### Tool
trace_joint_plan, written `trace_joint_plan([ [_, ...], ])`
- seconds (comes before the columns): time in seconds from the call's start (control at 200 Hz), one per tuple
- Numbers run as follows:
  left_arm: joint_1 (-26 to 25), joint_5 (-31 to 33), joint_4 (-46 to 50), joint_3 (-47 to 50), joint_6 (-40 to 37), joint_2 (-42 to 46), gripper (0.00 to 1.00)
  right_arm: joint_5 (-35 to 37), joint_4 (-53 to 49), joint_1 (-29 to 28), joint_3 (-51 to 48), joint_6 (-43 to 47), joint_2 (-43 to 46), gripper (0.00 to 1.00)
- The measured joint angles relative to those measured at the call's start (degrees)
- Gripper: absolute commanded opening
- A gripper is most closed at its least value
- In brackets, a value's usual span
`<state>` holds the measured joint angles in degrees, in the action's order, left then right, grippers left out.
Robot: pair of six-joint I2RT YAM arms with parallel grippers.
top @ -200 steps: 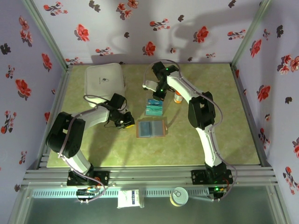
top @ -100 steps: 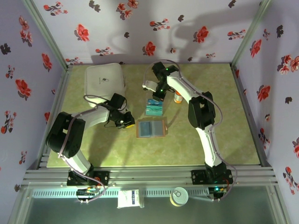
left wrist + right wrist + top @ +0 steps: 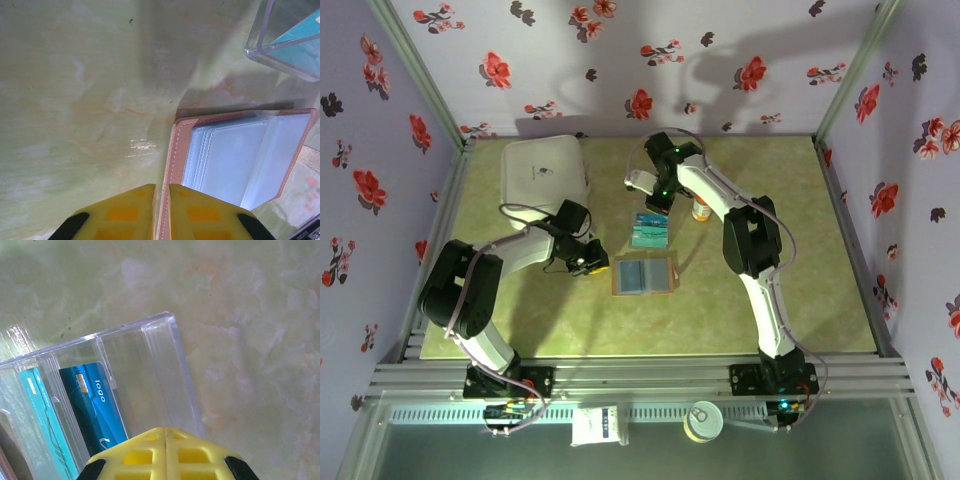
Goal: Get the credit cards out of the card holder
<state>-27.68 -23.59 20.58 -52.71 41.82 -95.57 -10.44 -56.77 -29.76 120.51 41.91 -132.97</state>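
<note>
The card holder [image 3: 644,273] lies open and flat mid-table, blue-grey inside with a brown rim. In the left wrist view its clear pockets [image 3: 235,160] look empty. My left gripper [image 3: 588,262] is slightly open over the holder's left rim, and the brown edge runs between the yellow fingers [image 3: 135,210]. Two credit cards, one blue [image 3: 95,405] and one teal [image 3: 42,425], stand in slots of a clear plastic tray [image 3: 649,230] just behind the holder. My right gripper [image 3: 166,437] is shut with nothing in it and hovers over the tray's empty end slot [image 3: 155,370].
A white square box [image 3: 545,170] sits at the back left. A small orange bottle [image 3: 701,209] stands right of the clear tray, beside the right arm. Bare green tabletop spreads to the right and front. A packet [image 3: 598,425] and a round tin [image 3: 703,420] lie below the table edge.
</note>
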Motion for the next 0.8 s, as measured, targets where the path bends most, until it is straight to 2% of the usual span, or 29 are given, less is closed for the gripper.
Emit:
trace_joint_plan([
  [0.6,0.0,-0.4,0.0,0.0,0.0,0.0,0.14,-0.3,-1.0,-0.7,-0.7,0.5,0.0,0.01],
  [0.8,0.0,-0.4,0.0,0.0,0.0,0.0,0.14,0.3,0.0,-0.7,-0.7,-0.1,0.0,0.08],
])
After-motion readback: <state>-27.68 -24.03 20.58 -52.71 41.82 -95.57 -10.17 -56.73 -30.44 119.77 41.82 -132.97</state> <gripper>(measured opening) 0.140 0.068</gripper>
